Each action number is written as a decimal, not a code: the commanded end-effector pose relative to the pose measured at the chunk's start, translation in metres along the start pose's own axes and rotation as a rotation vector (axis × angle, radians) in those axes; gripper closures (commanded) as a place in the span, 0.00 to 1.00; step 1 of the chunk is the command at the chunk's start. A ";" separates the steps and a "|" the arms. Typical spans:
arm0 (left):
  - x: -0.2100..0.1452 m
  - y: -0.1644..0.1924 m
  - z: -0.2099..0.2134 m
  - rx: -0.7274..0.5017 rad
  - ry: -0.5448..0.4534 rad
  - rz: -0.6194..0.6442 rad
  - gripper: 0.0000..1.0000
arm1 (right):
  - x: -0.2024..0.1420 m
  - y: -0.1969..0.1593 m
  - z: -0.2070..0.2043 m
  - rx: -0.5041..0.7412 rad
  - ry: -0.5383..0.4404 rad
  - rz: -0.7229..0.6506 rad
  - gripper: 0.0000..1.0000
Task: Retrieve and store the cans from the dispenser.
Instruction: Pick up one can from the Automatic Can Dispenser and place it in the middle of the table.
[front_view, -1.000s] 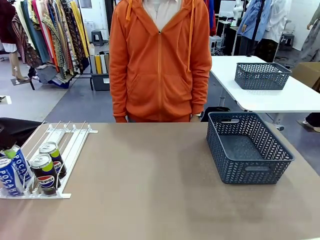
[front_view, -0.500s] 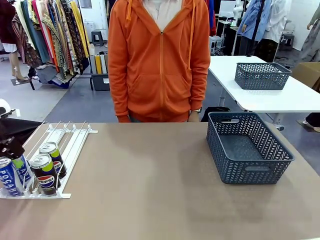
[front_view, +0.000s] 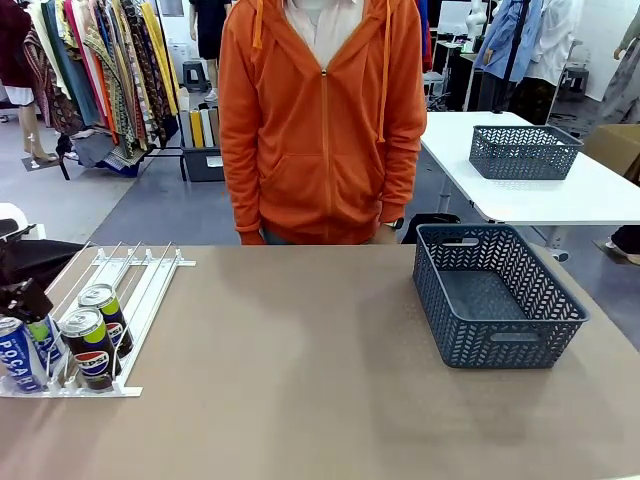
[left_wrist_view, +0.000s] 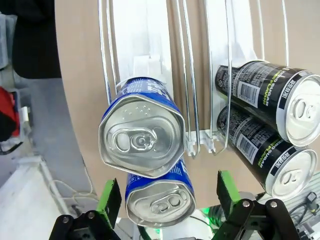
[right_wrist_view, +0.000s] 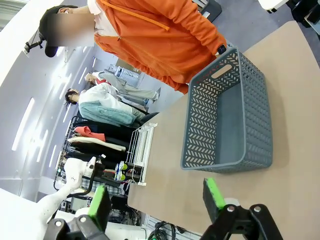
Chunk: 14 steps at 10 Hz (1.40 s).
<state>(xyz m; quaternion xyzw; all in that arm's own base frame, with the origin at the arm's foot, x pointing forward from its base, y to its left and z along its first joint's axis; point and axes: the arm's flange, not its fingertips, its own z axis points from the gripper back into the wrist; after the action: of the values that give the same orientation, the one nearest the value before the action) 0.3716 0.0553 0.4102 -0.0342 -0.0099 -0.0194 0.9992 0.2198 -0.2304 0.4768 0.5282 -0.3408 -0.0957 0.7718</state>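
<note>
A brown table (front_view: 320, 410) is filling most of the front view. Behind its far edge a person in an orange hoodie (front_view: 320, 120) is standing, with clothing racks and a white table further back. The dispenser (front_view: 140, 280), a flat white rack with wire lanes, is lying at the left side of the table. At its near end four cans are standing against the small stoppers: two blue cans (front_view: 17, 352) in the left lanes and two black cans (front_view: 92, 345) just beside them on the right. In each pair one can is standing behind the other.

The left gripper (front_view: 25, 300) is hanging over the blue pair and is covering the top of the rear one. In the left wrist view its jaws are standing wide apart, and the green pads (left_wrist_view: 110, 200) are sitting on either side of one blue can (left_wrist_view: 160, 202). Whether they are touching it, I cannot tell.

A dark grey basket (front_view: 505, 350) is resting on the right part of the table, well apart from the dispenser. In the right wrist view the right gripper (right_wrist_view: 156, 197) is hovering above the table near this basket, with its jaws spread and nothing between them.
</note>
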 end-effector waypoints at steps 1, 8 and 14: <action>0.003 -0.002 0.002 0.021 0.017 0.021 0.60 | 0.006 0.002 0.000 0.018 -0.021 0.028 0.00; 0.002 0.002 0.007 0.019 -0.011 0.029 1.00 | 0.006 0.002 0.000 0.018 -0.021 0.028 0.00; -0.059 -0.010 0.131 0.066 -0.150 -0.054 1.00 | 0.006 0.002 0.000 0.018 -0.021 0.028 0.00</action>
<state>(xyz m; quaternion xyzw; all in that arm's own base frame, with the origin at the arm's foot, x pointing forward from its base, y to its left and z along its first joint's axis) 0.3293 0.0557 0.5075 -0.0130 -0.0568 -0.0334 0.9977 0.2195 -0.2306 0.4764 0.5282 -0.3407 -0.0956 0.7719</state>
